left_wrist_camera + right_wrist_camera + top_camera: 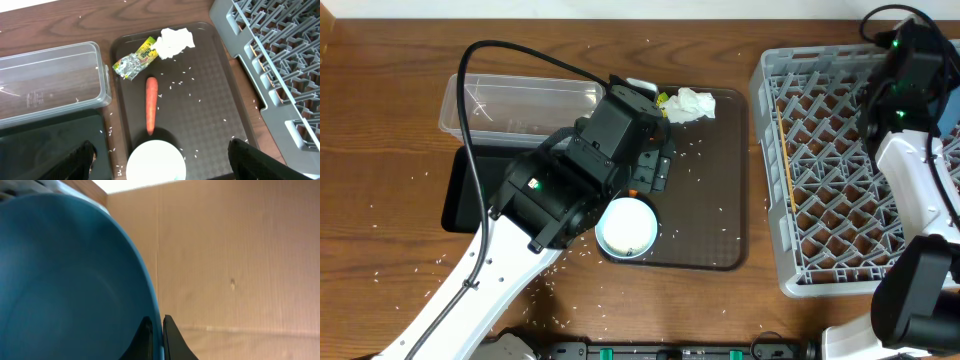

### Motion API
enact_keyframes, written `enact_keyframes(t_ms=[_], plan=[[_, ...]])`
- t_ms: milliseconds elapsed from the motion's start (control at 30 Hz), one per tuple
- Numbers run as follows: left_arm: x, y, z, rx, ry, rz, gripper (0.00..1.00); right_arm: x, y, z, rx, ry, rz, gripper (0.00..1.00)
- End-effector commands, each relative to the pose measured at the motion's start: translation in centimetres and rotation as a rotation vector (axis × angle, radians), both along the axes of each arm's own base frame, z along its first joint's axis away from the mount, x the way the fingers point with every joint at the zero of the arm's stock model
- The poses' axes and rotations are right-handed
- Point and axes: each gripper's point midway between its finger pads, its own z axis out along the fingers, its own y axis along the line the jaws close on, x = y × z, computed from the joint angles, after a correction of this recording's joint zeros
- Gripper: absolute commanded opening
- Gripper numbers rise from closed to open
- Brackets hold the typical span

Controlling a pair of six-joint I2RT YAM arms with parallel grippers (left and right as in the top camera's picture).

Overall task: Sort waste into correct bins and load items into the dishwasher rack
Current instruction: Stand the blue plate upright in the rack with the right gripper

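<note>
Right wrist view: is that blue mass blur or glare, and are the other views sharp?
Right wrist: the blue plate sits close to the lens, soft, with blown-out glare top left; the right gripper pinches its rim. Left wrist: carrot stick, wrapper and tissue sharp. Overhead: evenly lit, sharp.

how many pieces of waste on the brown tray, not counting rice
3: white tissue at the far edge, printed wrapper beside it, carrot stick mid-tray, pointing at the white bowl. More may be hidden by the bowl.
</note>
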Motion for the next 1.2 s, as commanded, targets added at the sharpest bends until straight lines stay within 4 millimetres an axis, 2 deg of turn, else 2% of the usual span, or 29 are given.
enact_keyframes(t_ms=[0, 133, 300, 400, 467, 500, 533, 700, 800, 967, 1033, 1067, 1100, 1167], plan=[[-0.1, 0.3, 0.6, -0.003, -0.016, 0.004, 0.87, 1.6, 2.2, -1.0, -0.014, 0.105, 0.146, 0.01], [0.0, 0.3, 0.6, -0.004, -0.016, 0.004, 0.87, 2.4, 4.0, -2.1, 0.016, 0.143, 0.236, 0.02], [-0.1, 0.3, 0.5, -0.003, -0.016, 0.004, 0.87, 2.5, 5.1, -3.0, 0.052, 0.153, 0.266, 0.31], [-0.1, 0.3, 0.4, 0.001, -0.011, 0.004, 0.87, 2.3, 5.3, -3.5, 0.076, 0.159, 0.26, 0.4], [-0.2, 0.4, 0.4, 0.002, -0.009, 0.004, 0.87, 2.2, 5.6, -3.9, 0.094, 0.162, 0.258, 0.5], [-0.2, 0.4, 0.4, 0.002, -0.008, 0.004, 0.87, 2.2, 5.8, -3.8, 0.109, 0.137, 0.248, 0.61], [-0.2, 0.4, 0.4, 0.003, -0.008, 0.004, 0.87, 2.3, 6.0, -3.6, 0.129, 0.099, 0.236, 0.81], [-0.3, 0.5, 0.2, 0.009, 0.0, 0.004, 0.87, 2.4, 8.3, -2.7, 0.263, -0.077, 0.214, 0.95], [-0.5, 0.5, 0.1, 0.008, 0.007, 0.0, 0.87, 2.2, 10.8, -2.6, 0.329, -0.106, 0.24, 0.99], [-0.6, 0.6, 0.0, 0.019, 0.014, -0.003, 0.87, 1.0, 15.7, -2.6, 0.503, -0.201, 0.242, 0.99], [-0.8, 1.0, 0.4, 0.034, -0.002, -0.022, 0.87, -0.2, 18.9, -3.7, 0.678, -0.219, 0.244, 0.99], [-0.8, 1.5, 0.7, 0.034, -0.011, -0.013, 0.87, -1.0, 21.4, -4.8, 0.79, -0.175, 0.275, 0.99], [-0.9, 2.0, 1.2, 0.029, -0.023, -0.001, 0.87, -1.9, 24.1, -6.1, 0.912, -0.113, 0.311, 0.93], [-1.2, 3.3, 2.0, 0.015, -0.041, 0.025, 0.87, -3.5, 28.3, -7.7, 1.109, -0.012, 0.354, 0.81]])
